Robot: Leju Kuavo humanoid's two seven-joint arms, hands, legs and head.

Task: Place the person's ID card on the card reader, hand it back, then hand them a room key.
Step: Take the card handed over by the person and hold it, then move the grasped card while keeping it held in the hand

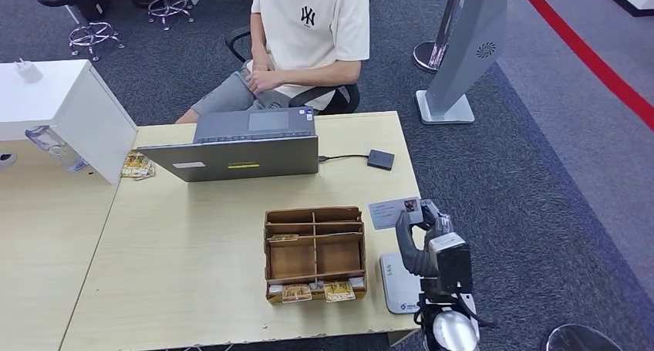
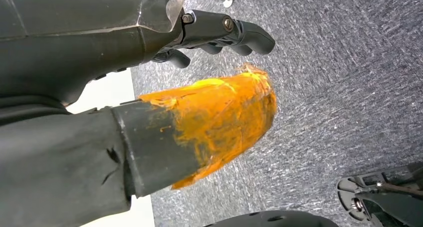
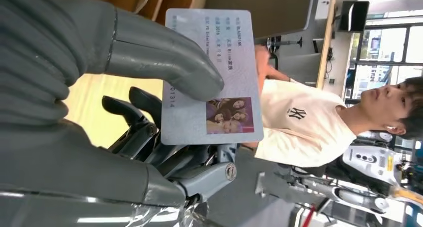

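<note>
Right hand (image 1: pixel 423 235), nearest the head camera at the table's (image 1: pixel 193 289) right edge: thumb and fingers pinching the ID card (image 1: pixel 395 211), card held flat just above the tabletop, beyond the card reader (image 1: pixel 399 284). Judged stage: card in hand, off the reader, either about to be read or on its way back to the seated person (image 1: pixel 308 42); which of the two cannot be told. Hand-back and room key judged still to come.

Left to right across the table: white box (image 1: pixel 46 96), open laptop (image 1: pixel 247 146), wooden organiser (image 1: pixel 315 251) with cards in its front slots, possibly the keys, then reader and card, small black box (image 1: pixel 380 160) on a cable behind.

Left hand (image 2: pixel 219 35): hanging over grey carpet, fingers curled in, nothing held, orange-taped thumb in front.

Legible writing: "NY" monogram on the person's shirt; on the card in the right wrist view (image 3: pixel 212 77), a group photo, small printed lines too fine to read reliably.
</note>
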